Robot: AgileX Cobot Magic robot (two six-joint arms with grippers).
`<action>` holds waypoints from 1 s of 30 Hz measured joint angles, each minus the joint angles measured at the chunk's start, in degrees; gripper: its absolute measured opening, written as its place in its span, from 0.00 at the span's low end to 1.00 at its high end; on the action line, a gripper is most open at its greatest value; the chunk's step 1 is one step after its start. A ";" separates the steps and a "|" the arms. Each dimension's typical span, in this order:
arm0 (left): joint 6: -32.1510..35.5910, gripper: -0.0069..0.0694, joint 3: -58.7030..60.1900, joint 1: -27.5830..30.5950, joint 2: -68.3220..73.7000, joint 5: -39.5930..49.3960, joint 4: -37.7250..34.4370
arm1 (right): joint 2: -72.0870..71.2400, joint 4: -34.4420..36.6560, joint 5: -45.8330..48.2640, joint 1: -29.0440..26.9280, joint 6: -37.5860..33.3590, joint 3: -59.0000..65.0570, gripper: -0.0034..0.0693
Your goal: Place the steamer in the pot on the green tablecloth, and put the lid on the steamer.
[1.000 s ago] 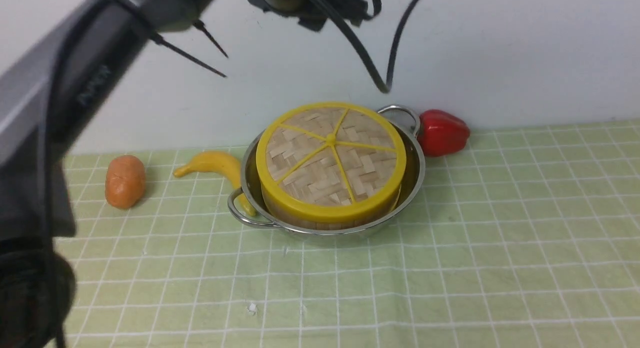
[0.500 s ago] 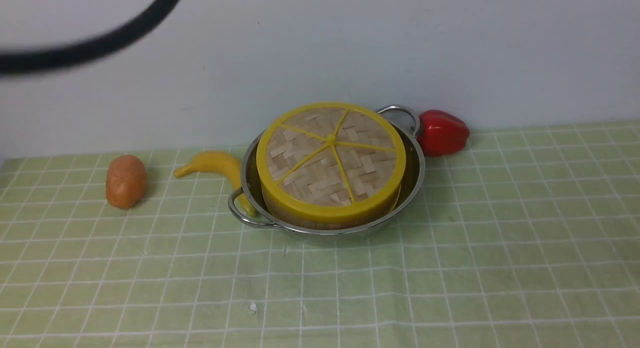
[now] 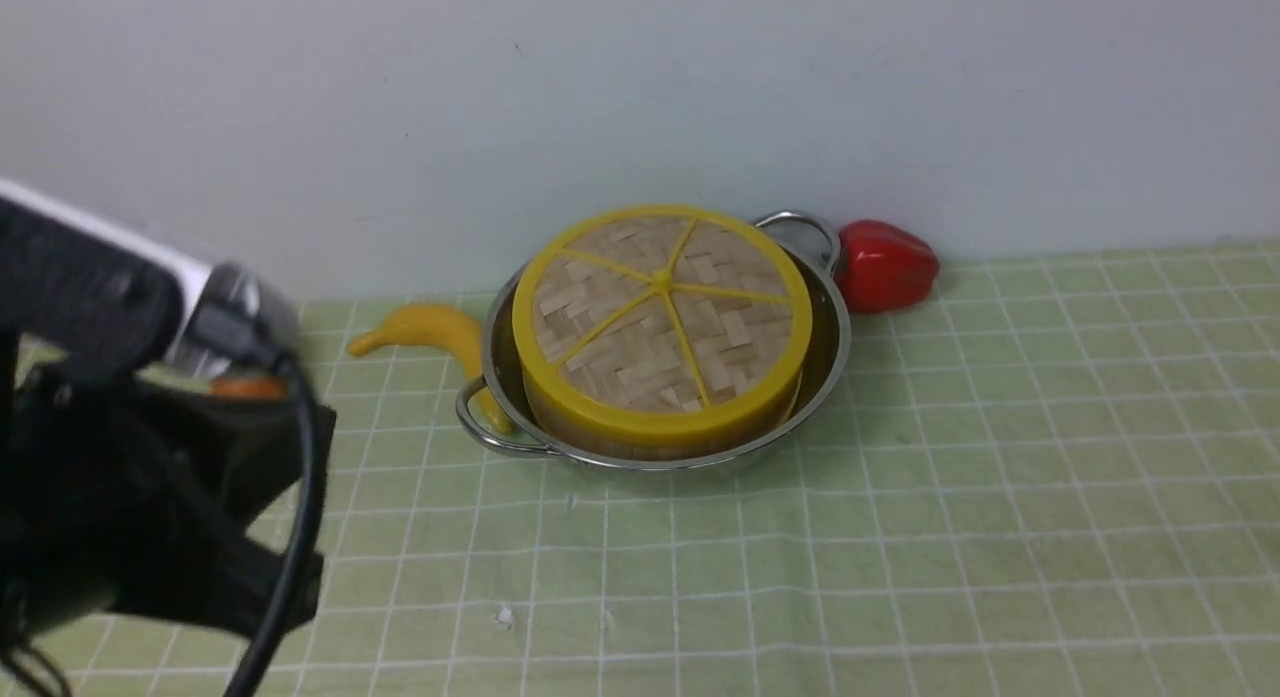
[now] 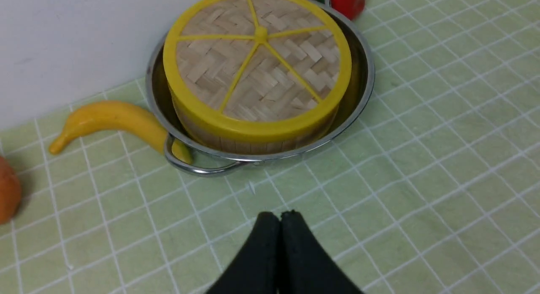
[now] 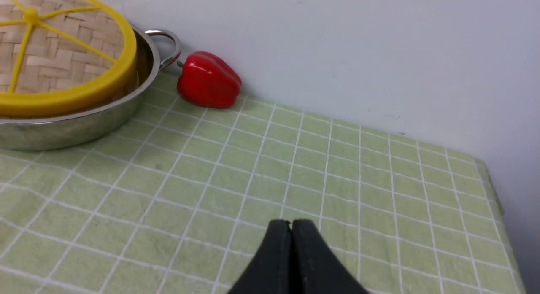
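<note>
**Mei:** Since the round bamboo steamer basket with its short wooden wall (image 4: 253, 138) already sits inside the wide shiny stainless-steel pot with two loop handles (image 3: 825, 362), on the pale green tablecloth gridded with thin white lines (image 3: 1000, 457), what would I need to know if I had to handle it?

**Tom:** Mostly that it looks light and stiff. The flat woven-bamboo lid with a yellow rim, five yellow spokes and a small centre knob (image 3: 660, 322) lies level on top of the basket, covering it, so I can't see what's inside.

**Mei:** Where would you take hold?

**Tom:** For the lid, across its yellow rim or at the centre knob, though the knob is small and smooth-looking; I'd guess the rim is surer. The weave is probably a little brittle, so no hard squeeze. The basket's wall stands close inside the steel rim, which leaves little room for fingers.

**Mei:** And the pot?

**Tom:** Heavier, polished, likely slippery. The loop handles are the obvious hold.

**Mei:** Are the grippers on anything?

**Tom:** No. The left gripper (image 4: 279, 216) has its fingers pressed together, empty, over bare cloth near the pot's handle. The right gripper (image 5: 291, 224) is likewise closed on nothing, well apart from the pot.

**Mei:** Anything crowding it?

**Tom:** A yellow banana (image 4: 114, 121) runs under the near handle, and a glossy red bell pepper (image 5: 209, 79) sits just beside the far one.
</note>
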 joint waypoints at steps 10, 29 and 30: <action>-0.40 0.07 3.20 0.00 -11.80 -5.76 -2.70 | 0.00 0.00 -0.05 0.00 0.79 0.05 0.07; 4.09 0.12 28.89 25.81 -28.11 -17.96 4.08 | 0.00 0.00 -0.22 0.00 0.95 0.10 0.15; 4.04 0.12 30.23 26.29 -29.11 -18.37 4.08 | 0.00 0.00 -0.22 0.00 0.95 0.10 0.15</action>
